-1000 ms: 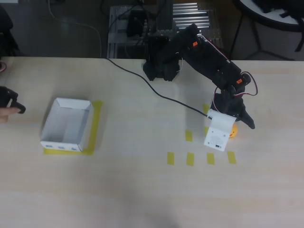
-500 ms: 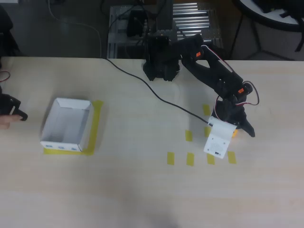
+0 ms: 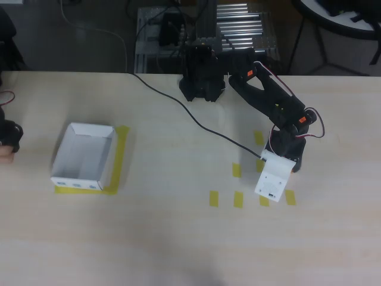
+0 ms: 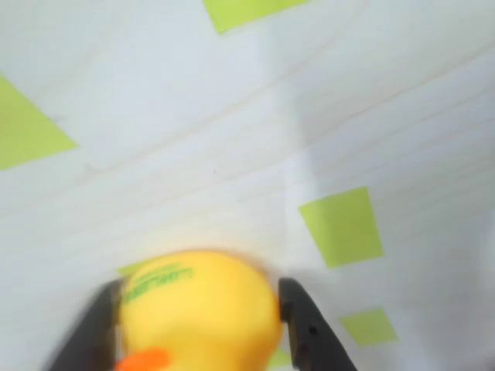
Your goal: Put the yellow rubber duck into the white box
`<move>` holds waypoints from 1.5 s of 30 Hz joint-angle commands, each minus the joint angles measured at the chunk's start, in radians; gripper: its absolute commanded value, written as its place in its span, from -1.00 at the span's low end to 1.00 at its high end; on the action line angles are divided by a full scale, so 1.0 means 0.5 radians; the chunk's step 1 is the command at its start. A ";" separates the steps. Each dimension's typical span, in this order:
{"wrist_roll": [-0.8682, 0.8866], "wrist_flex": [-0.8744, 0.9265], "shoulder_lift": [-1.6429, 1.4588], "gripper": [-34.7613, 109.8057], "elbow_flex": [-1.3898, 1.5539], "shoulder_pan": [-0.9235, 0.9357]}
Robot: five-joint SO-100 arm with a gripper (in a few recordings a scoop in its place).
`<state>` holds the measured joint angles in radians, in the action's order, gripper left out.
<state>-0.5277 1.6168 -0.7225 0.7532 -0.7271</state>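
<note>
Looks like we're right at the grab step: in the wrist view the gripper (image 4: 201,317) has its two dark fingers (image 4: 303,325) pressed against either side of the yellow rubber duck (image 4: 199,309), so I'd call that pinched on the duck, though I can't tell if it's off the table yet. From the overhead view the arm (image 3: 268,101) is stretched out to the right side of the table, with its white gripper plate (image 3: 274,177) sitting over the cluster of yellow tape strips (image 3: 238,199) (the duck itself is tucked under there). The white box (image 3: 83,156) sits well apart on the left, on its own yellow tape outline, open and with nothing in it. So my guess for the next move: lift straight up, keep the squeeze firm since the duck is round and probably slippery, then swing across to the box and let go above it. Surface is a pale wood-grain table (image 3: 178,238); behind it there's a dark floor, some cables and a metal rack (image 3: 238,27).
</note>
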 commanded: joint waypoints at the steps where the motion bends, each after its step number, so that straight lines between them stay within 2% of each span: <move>1: 0.031 0.012 -0.067 -0.52 -0.239 -0.025; 7: 0.043 -0.009 -0.052 -0.52 -0.258 -0.025; 10: 0.172 -0.012 -0.086 -0.52 -0.368 -0.006; 17: 0.482 0.117 -0.589 -0.52 -0.779 0.184; 21: 0.497 0.156 -0.945 -0.52 -0.706 0.362; 28: 0.463 -0.034 -1.724 -0.52 0.040 0.997; 34: 0.331 -0.595 -2.464 -0.52 0.957 1.758; 40: 0.322 -1.359 -3.080 -0.52 1.979 2.421; 45: 0.261 -1.657 -3.255 -0.52 2.503 2.789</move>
<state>-0.3528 0.9265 -2.1859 1.7671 0.4847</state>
